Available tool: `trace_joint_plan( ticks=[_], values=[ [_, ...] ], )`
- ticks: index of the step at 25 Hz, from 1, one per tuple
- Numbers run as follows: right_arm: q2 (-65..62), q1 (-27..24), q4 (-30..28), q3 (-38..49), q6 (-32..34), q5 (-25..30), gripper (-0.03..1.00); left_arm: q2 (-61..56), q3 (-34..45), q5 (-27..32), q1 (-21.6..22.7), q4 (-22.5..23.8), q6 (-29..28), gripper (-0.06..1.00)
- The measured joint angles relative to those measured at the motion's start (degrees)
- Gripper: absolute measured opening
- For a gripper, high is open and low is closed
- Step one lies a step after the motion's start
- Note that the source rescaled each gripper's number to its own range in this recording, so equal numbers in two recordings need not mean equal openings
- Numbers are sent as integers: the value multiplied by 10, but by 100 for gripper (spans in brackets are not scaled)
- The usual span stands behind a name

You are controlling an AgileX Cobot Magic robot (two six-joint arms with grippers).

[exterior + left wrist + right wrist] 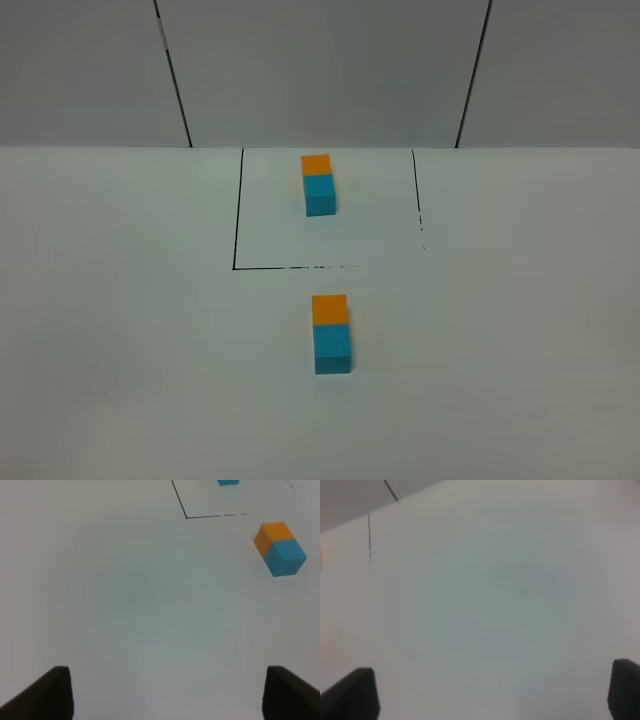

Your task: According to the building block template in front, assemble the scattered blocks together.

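The template [319, 184], a small orange cube joined to a cyan cube, stands inside the black-lined square at the back of the white table. In front of the square the larger orange cube [330, 309] and cyan cube [333, 348] sit touching in a row, orange at the back. They also show in the left wrist view, orange cube [273, 533] against cyan cube [285, 556]. My left gripper [167, 692] is open and empty, well apart from them. My right gripper [492, 695] is open and empty over bare table. Neither arm shows in the exterior view.
The black-lined square [238, 266] marks the template area. A white wall with dark seams [173, 75] rises behind the table. A corner of the square [186, 517] shows in the left wrist view, and a black line [369, 535] in the right wrist view.
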Motion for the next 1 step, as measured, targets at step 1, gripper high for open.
trace_joint_plan(
  ticks=[1],
  values=[
    [0, 0, 0, 0, 0, 0, 82, 0, 0, 0, 0, 0, 0, 73]
  ],
)
